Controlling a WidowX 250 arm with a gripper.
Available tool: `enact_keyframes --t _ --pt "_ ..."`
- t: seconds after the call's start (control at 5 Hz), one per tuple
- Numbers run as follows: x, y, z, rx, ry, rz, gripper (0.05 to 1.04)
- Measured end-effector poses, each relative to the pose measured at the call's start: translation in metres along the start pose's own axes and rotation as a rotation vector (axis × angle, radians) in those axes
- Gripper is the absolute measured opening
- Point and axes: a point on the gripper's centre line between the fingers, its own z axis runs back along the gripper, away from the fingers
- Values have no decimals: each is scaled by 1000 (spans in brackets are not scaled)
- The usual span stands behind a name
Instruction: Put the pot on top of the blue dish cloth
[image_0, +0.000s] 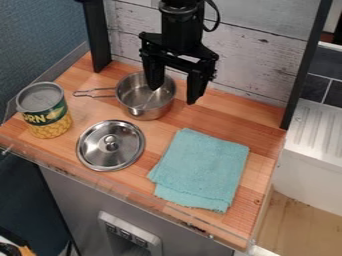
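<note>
Glossy metal pot (144, 102) and lid (100, 146), matt folded cloth (202, 169), smooth wooden counter (257, 112)

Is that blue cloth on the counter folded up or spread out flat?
Folded: the blue cloth lies in a compact rectangle, and near its lower edge the layers show, one sticking out slightly past the other.

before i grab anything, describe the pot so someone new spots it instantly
At the back of the wooden counter, near the whitewashed plank wall, stands a round, shiny metal pot. Its thin wire handle points toward the corn can, and the black gripper hangs over its other side. Unlike the flat metal lid in front, it is deep, open-topped and long-handled.
</note>
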Motion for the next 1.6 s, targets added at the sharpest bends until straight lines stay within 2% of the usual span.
enact_keyframes --t 0.2,0.6,0.8,1.0,1.2,1.4,1.6 --pt "-1 -1 -10 -3 31 3 1001" --pt "45 31 -43 39 -10 58 1001" --pt "59 38 -63 78 -18 64 1001" --pt "62 41 -82 91 -1 64 951" --pt "61 42 -94 98 12 59 666" --pt "56 41 -95 97 8 72 363" --pt "51 37 -93 82 13 52 154"
